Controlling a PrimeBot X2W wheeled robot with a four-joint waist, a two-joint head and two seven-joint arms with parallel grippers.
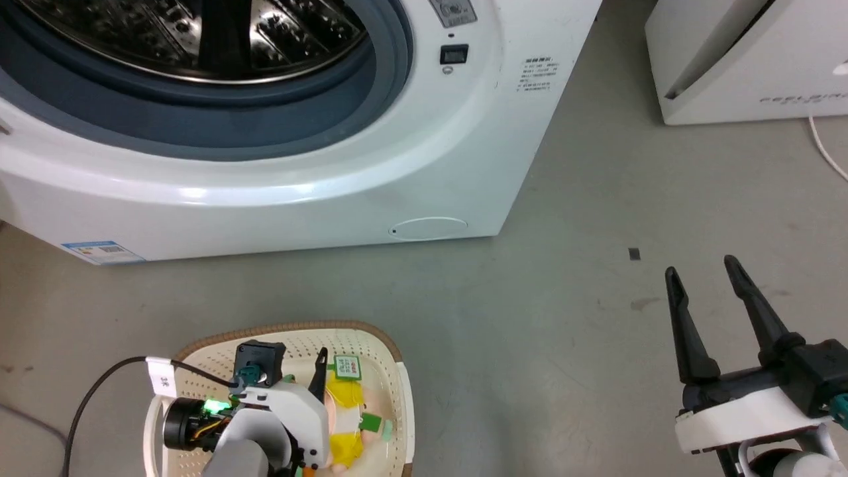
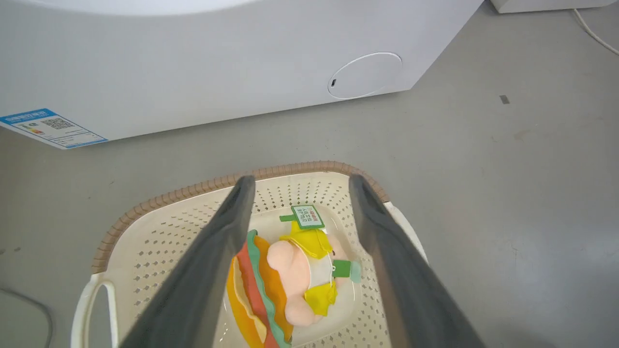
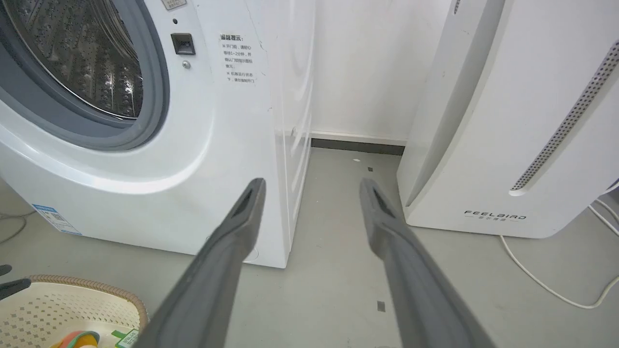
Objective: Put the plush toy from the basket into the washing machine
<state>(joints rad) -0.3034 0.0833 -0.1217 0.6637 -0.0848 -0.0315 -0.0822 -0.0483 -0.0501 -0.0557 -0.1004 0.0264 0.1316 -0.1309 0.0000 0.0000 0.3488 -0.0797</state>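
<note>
Left gripper [image 2: 301, 180] spread wide, poised over the basket [image 2: 159, 227], fingers pointing down into it. Plush toy [image 2: 285, 275] lies on the basket's bottom, between the two fingers and nearer the wrist than the tips. Its orange, red and green layers sit by the left finger, pale pink and yellow parts toward the right one. Cannot tell whether either finger touches the toy. Green-and-white paper tag [image 2: 308, 216] lies flat just beyond the toy, below the gap between the fingertips. Brown woven-look rim [image 2: 290, 169] curves just past the tips. Beyond that, a strip of grey floor [image 2: 483, 169], then the washing machine [image 2: 193, 72], white front facing the gripper, blue label [image 2: 53, 128] low on it to the left. Head view shows its grey rubber seal [image 1: 199, 126] and the shiny perforated drum [image 1: 278, 33] inside. Right gripper [image 1: 701, 266] well apart from the basket, over bare floor, fingers parted, nothing between them. Ahead of it is the gap between the washing machine and a white appliance lettered FEELBIRD [image 3: 483, 145], with a white cable [image 3: 546, 285] trailing on the floor to its right.
</note>
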